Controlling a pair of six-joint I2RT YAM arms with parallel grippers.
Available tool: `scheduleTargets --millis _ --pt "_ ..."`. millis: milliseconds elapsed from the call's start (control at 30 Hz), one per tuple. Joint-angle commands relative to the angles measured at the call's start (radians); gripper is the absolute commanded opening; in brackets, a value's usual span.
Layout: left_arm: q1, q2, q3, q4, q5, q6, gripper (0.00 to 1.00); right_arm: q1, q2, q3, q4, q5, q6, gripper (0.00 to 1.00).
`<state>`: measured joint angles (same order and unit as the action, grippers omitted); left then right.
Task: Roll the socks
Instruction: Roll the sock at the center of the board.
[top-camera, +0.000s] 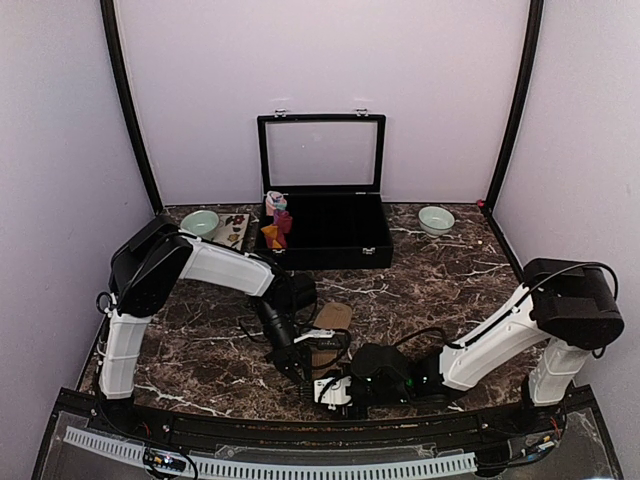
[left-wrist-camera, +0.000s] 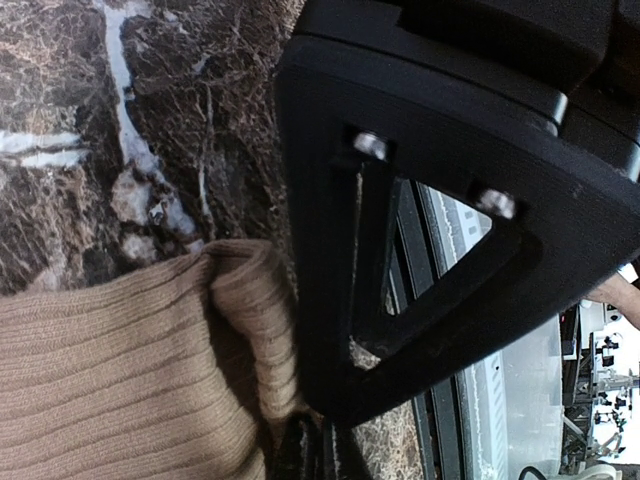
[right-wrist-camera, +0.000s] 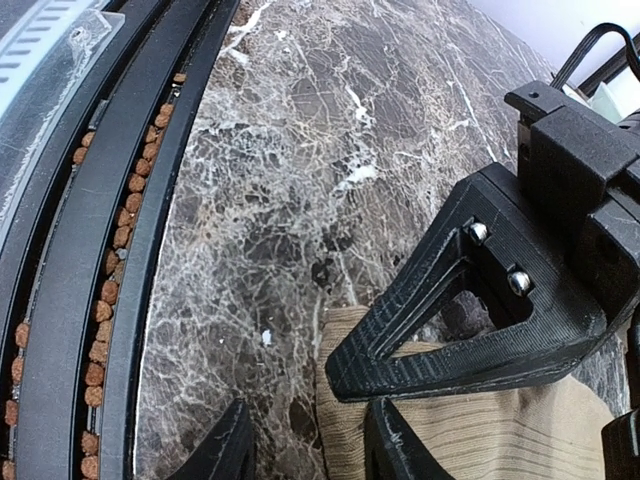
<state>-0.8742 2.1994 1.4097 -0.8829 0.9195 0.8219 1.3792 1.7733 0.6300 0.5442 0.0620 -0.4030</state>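
Observation:
A tan-brown ribbed sock (top-camera: 330, 318) lies on the marble table near the front middle. My left gripper (top-camera: 300, 362) is shut on a folded edge of the tan sock (left-wrist-camera: 100, 370), its fingers pressed together at the bottom of the left wrist view (left-wrist-camera: 312, 455). My right gripper (top-camera: 335, 388) comes in from the right at the sock's near end. In the right wrist view its fingers (right-wrist-camera: 310, 455) stand apart, with the edge of the sock (right-wrist-camera: 520, 430) between them. A red and orange sock bundle (top-camera: 280, 228) sits in the left end of the black case.
The black case (top-camera: 325, 255) stands at the back with its glass lid up. Pale green bowls (top-camera: 200, 222) (top-camera: 436, 219) sit at back left and back right, with a small plate (top-camera: 232, 230) beside the left one. A black rail (right-wrist-camera: 110, 260) runs along the table's near edge.

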Motion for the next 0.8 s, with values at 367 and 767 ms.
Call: scheduleTargets --millis 367,767 --pt "0.003 0.046 -0.021 -0.023 -0.221 -0.002 0.00 -0.025 0.045 -0.041 0.020 -0.022 0.022 0.34" --pt "0.004 -0.027 -0.035 -0.031 -0.224 -0.016 0.25 -0.034 0.146 -0.014 -0.034 -0.046 0.100 0.20"
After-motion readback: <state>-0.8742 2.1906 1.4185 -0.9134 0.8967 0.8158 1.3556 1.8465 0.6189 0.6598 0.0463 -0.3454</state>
